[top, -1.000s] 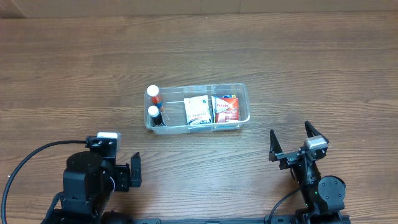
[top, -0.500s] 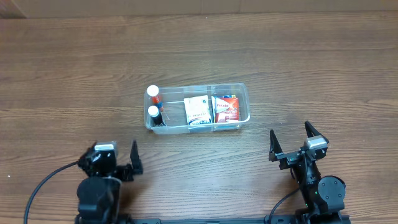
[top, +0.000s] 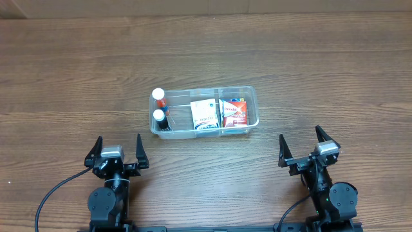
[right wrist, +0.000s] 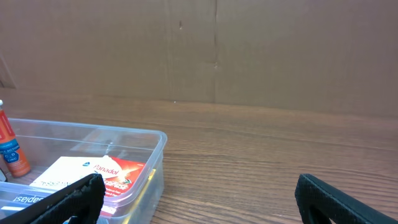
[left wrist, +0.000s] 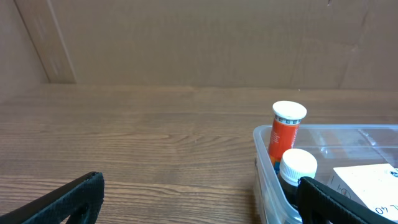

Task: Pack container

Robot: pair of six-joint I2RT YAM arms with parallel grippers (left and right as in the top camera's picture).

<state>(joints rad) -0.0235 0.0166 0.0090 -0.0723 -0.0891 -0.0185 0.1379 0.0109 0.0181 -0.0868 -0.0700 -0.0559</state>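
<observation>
Resting pose: both arms sit folded low at the 6 o'clock edge of the counter (top: 335,64), fingers pointing toward 12.
Left end effector (top: 118,143): released, jaws spread, at 7 o'clock of the container (top: 255,106).
Right end effector (top: 300,136): released, jaws spread, at 5 o'clock.
Container: mid-counter, clear plastic, rounded corners.
Contents: white-capped orange bottle (top: 158,98) and dark bottle (top: 159,118) at its 9 o'clock end; flat white box (top: 205,115) and red box (top: 234,112) toward 3.
Counter: brown wood grain.

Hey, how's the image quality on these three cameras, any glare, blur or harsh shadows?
Overhead: even, soft light, sharp, with only faint highlights on the clear plastic rectangular container. Left wrist: the orange bottle with a white cap is crisp, while the left gripper's black fingers near the lens look soft. Right wrist: flat light, no glare; the right gripper's black fingers are blurred.
</observation>
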